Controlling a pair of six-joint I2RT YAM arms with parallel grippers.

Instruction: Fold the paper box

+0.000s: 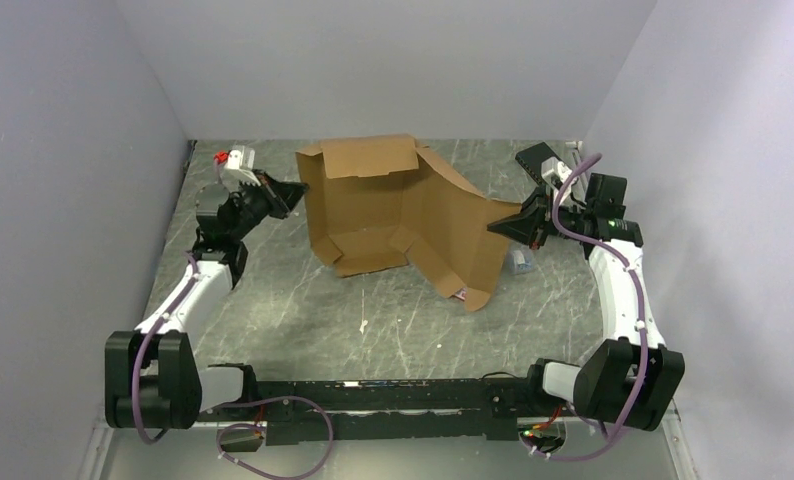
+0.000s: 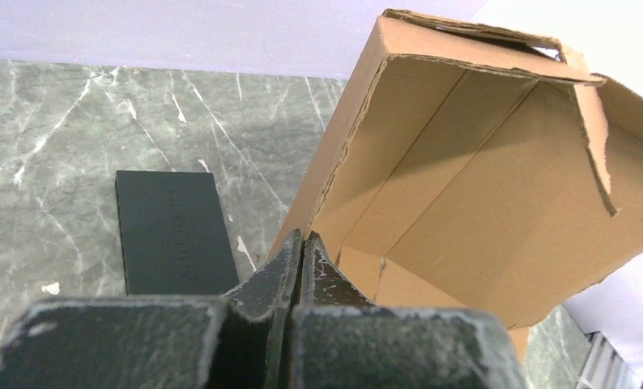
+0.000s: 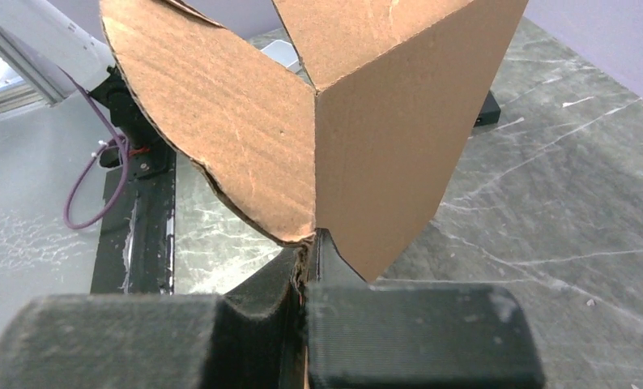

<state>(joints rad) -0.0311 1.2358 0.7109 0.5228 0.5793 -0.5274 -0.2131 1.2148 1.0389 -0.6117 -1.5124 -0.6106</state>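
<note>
Two tools meet the paper box point(image 1: 368, 205), which stands half-opened on the far middle of the marbled worktop point(image 1: 293, 310), its flaps splayed. The right tool point(image 1: 497, 227) is clamped on the cardboard's right corner, where two panels join. The left tool point(image 1: 295, 192) has its fingers pressed together at the box's left wall; whether cardboard sits between them cannot be told. A flat black box point(image 2: 176, 231) lies near that wall.

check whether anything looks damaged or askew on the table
Yes. The brown corrugated cardboard box has ragged, torn flap edges, clear in both wrist views. It also stands lopsided and only half folded, with one large panel splayed out toward the right side.
</note>
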